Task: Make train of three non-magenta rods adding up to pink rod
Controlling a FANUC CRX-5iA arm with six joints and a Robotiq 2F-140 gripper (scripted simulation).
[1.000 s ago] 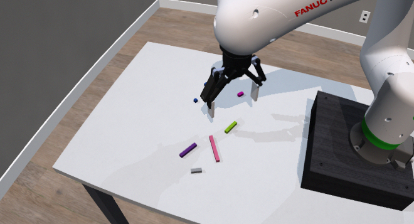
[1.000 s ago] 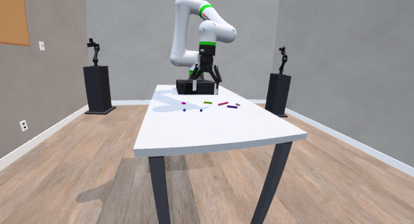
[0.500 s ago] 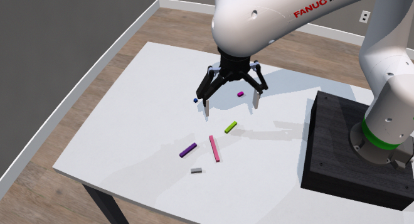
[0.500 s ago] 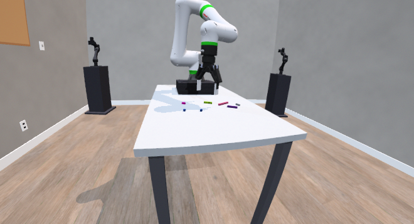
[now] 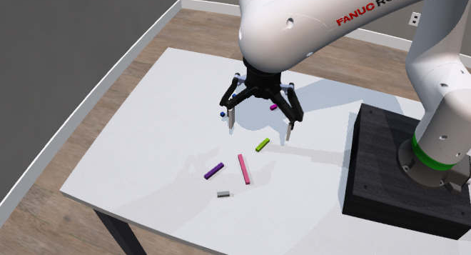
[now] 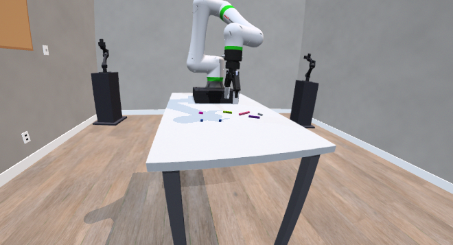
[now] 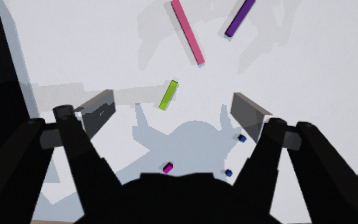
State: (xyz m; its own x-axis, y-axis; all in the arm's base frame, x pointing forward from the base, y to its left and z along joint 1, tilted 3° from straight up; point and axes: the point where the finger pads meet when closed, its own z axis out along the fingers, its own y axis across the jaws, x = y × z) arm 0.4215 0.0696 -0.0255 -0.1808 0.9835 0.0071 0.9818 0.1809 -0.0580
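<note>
My gripper (image 5: 260,126) hangs open and empty above the table, well clear of every rod; it also shows in the wrist view (image 7: 175,117) and in the exterior view (image 6: 231,94). The lime rod (image 5: 262,144) (image 7: 168,95) lies just in front of it. The pink rod (image 5: 243,168) (image 7: 187,31) and the purple rod (image 5: 213,171) (image 7: 240,18) lie farther forward, apart from each other. The grey rod (image 5: 223,193) lies nearest the front edge. A magenta rod (image 5: 273,106) (image 7: 168,167) and two blue rods (image 5: 223,114) (image 7: 240,138) (image 7: 228,173) lie under and behind the gripper. No rods touch.
The arm's black base block (image 5: 403,168) stands on the table's right side. Two black pedestals with small robot arms flank the table on the floor.
</note>
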